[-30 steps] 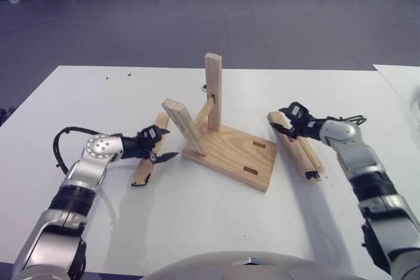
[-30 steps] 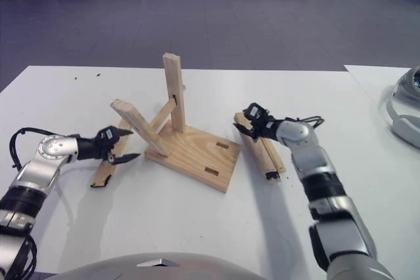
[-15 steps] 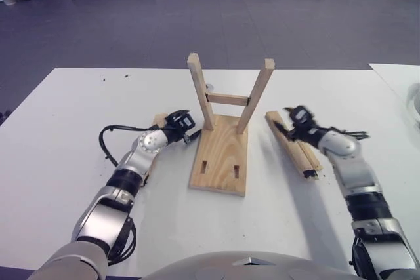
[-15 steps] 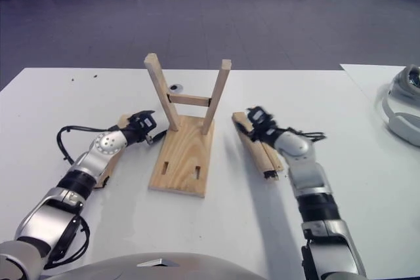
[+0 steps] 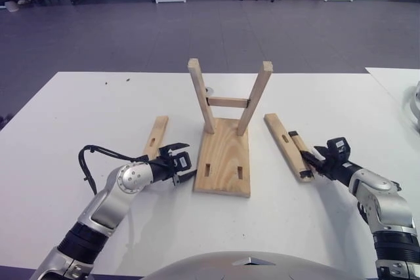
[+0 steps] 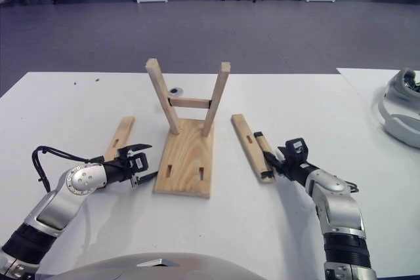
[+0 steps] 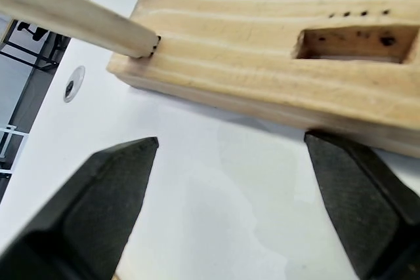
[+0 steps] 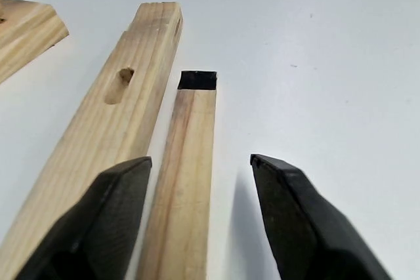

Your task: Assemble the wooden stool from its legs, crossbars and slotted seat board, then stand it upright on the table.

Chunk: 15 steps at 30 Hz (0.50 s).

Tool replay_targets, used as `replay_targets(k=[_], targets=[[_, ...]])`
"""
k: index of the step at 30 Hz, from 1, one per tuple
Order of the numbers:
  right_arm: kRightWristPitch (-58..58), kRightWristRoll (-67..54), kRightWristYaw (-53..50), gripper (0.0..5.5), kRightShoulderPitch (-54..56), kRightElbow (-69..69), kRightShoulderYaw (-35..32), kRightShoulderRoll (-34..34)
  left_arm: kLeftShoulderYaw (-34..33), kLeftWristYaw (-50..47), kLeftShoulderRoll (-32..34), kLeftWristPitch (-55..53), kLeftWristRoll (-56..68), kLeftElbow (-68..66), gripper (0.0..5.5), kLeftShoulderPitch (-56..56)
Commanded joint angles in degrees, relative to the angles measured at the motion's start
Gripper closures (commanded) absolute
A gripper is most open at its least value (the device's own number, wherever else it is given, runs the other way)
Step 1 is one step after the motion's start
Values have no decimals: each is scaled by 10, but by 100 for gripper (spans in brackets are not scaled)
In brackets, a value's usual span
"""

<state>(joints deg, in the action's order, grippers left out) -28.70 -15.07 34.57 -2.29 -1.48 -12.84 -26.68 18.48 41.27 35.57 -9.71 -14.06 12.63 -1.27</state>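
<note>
Both arms have drawn back toward the robot. Seat board [image 5: 223, 162] lies flat on the surface [image 5: 79, 109], two legs [image 5: 198, 96] upright at its far end. Left gripper [image 5: 184, 160] hovers open beside its near-left corner; right gripper [image 8: 200, 160], open, straddles a loose crossbar [image 5: 298, 151].

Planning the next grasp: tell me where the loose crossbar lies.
The crossbar lies flat on the robot's right, alongside the loose leg, its near end between the open fingers of the right gripper.
</note>
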Motion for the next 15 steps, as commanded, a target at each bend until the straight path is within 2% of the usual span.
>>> replay_targets(k=[1, 2, 4, 6, 9, 11, 15], targets=[[-13, 3, -10, 269, -2, 6, 15, 0, 18, 12, -10, -32, 1, 13, 137, 8], [-20, 10, -20, 269, -3, 1, 19, -2, 13, 10, -16, -40, 8, 22, 137, 8], [-31, 19, -40, 309, -7, -11, 22, -2, -5, -1, -30, -50, 26, 38, 137, 7], [-35, 25, -55, 342, -15, -25, 23, 0, -56, -48, -64, -66, 45, 39, 137, -18], [-31, 24, -65, 400, -25, -27, 25, 8, -149, -98, -152, -129, 159, 80, 137, -54], [8, 38, -78, 418, -25, -52, 29, 15, -186, -126, -187, -175, 207, 103, 137, -61], [134, 5, -145, 418, 46, -23, -50, 44, -279, -164, -243, -290, 378, 181, 137, -95]])
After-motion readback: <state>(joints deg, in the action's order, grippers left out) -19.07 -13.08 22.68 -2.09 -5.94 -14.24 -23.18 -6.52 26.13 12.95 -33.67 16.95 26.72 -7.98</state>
